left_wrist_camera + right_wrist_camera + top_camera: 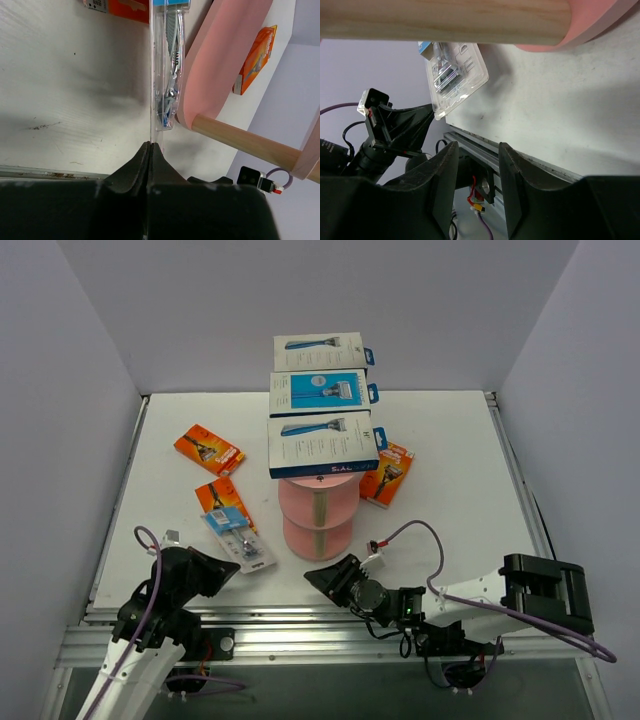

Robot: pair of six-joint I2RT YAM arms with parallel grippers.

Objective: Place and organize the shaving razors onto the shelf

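The pink shelf (318,502) stands mid-table, and its top tier carries three white-and-blue razor boxes (322,443) in a row. Three orange razor packs (209,449) lie on the table, two to its left and one to its right. A clear blister pack with a blue insert (236,533) lies front left. My left gripper (235,568) is shut on that pack's thin near edge (151,120), right beside the shelf's lower pink tier (220,50). My right gripper (478,146) hangs open and holds nothing, low at the front of the shelf and under its wooden post (445,20).
White walls close off the table on the left, back and right. A metal rail (300,635) runs along the near edge. One orange pack (386,472) lies flat by the shelf's right side. A purple cable (430,560) loops over the right arm.
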